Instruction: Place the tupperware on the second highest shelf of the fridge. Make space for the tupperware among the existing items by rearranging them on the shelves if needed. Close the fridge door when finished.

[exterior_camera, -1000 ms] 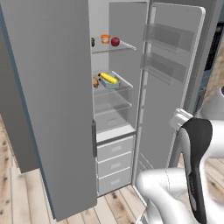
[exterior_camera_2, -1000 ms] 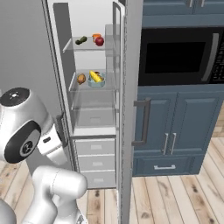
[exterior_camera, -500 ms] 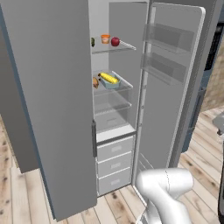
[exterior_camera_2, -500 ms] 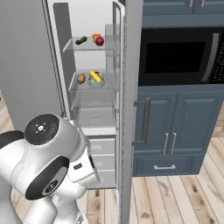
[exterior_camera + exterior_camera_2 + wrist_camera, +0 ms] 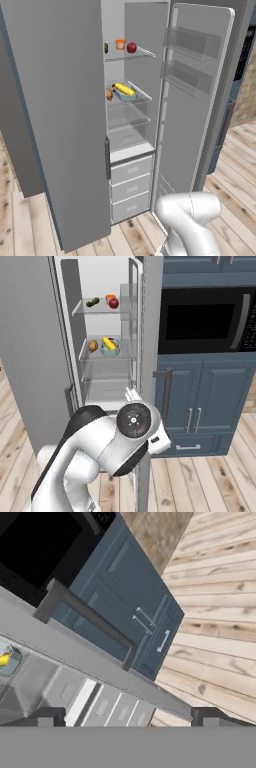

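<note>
The tupperware (image 5: 126, 93) sits on the second highest shelf (image 5: 141, 98) of the fridge (image 5: 60, 115); the gripper (image 5: 129, 716) is spread wide, holding nothing.

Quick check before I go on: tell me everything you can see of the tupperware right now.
The tupperware is a small shallow pale blue-teal tub, plastic by its look, with no lid on it and a long yellow food piece lying inside. It sits upright and level on the second highest shelf of the open fridge, with a brown round lump beside it. Nothing grips it.
</note>
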Robot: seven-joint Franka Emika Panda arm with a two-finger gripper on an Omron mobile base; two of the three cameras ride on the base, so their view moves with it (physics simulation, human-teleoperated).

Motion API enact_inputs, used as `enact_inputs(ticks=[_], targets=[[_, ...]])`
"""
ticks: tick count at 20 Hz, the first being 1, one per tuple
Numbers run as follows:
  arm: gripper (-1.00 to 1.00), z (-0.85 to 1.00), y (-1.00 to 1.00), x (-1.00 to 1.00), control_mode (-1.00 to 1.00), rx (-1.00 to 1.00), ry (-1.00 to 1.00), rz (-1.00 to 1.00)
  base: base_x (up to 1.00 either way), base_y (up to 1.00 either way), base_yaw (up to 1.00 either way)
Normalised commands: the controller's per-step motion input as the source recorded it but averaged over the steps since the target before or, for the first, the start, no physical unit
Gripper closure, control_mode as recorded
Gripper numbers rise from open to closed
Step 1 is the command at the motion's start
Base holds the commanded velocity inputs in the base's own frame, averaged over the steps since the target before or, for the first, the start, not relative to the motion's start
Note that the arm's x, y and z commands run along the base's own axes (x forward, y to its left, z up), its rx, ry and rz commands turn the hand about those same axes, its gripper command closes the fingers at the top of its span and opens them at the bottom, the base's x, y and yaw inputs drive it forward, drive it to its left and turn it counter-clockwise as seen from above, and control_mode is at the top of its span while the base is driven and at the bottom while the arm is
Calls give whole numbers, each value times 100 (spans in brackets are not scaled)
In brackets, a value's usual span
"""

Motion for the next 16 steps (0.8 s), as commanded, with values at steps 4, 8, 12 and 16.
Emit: enact_inputs(ticks=[4, 8, 12, 16], targets=[[-100, -29, -95, 100, -100, 0, -5, 40, 0, 0, 0], [-100, -26, -74, 100, -100, 7, 0, 37, 0, 0, 0], [-100, -22, -66, 100, -100, 16, 0, 44, 0, 0, 0], [-100, -21, -16, 52, -100, 9, 0, 30, 0, 0, 0]])
